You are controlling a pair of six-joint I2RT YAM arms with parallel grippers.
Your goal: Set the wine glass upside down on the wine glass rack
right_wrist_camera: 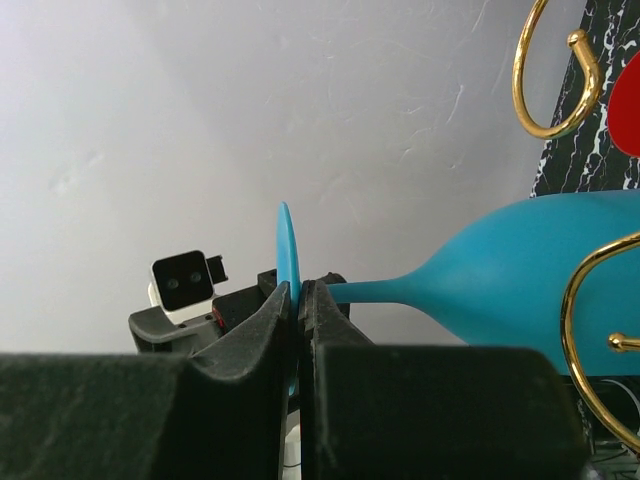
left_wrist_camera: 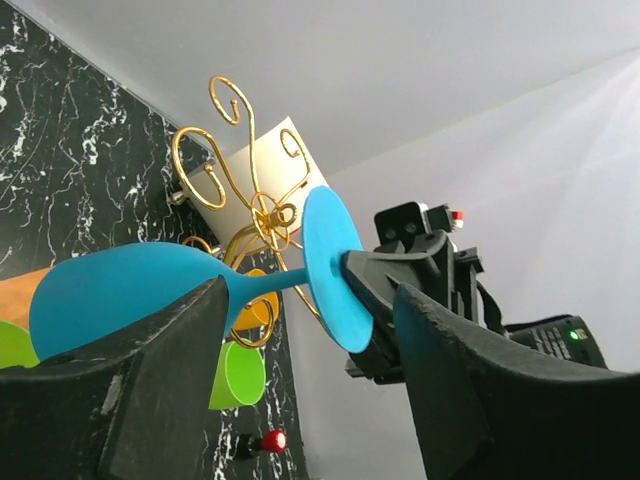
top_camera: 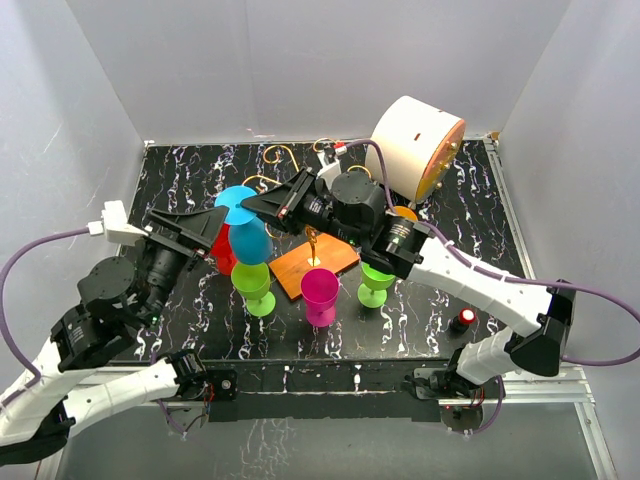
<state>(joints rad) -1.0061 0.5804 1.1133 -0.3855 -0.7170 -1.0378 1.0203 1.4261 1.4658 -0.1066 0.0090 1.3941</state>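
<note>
- Since my right gripper [right_wrist_camera: 298, 290] is clenched on the edge of the flat round foot of the turquoise-blue plastic wine glass [top_camera: 250, 240], I judge the step in hand to be passing it to my left gripper, to be hung later on the gold wire wine glass rack [top_camera: 296, 268], which has curly scroll arms on an orange-brown wooden square base
- To hang it well afterwards I would hold the foot uppermost with the bowl hanging down, bring the thin stem to the open mouth of one of those arms, and slide it in sideways so the foot can rest on the wire
- Such a thin edge pinch could let the glass swing, so slow, level moves suit
- My left gripper [left_wrist_camera: 310, 287] is released, its fingers spread wide to either side of the glass's flat round foot; I cannot make out any contact, and I would close it on the foot to take the glass over
- The wine glass hangs in the air left of the rack's central post, above the red plastic goblet [top_camera: 222, 252] and the lime-green goblet [top_camera: 255, 285] on the black marbled table [top_camera: 330, 345]; its foot sits between the right gripper's fingertips, and the bowl reaches away from them
</note>
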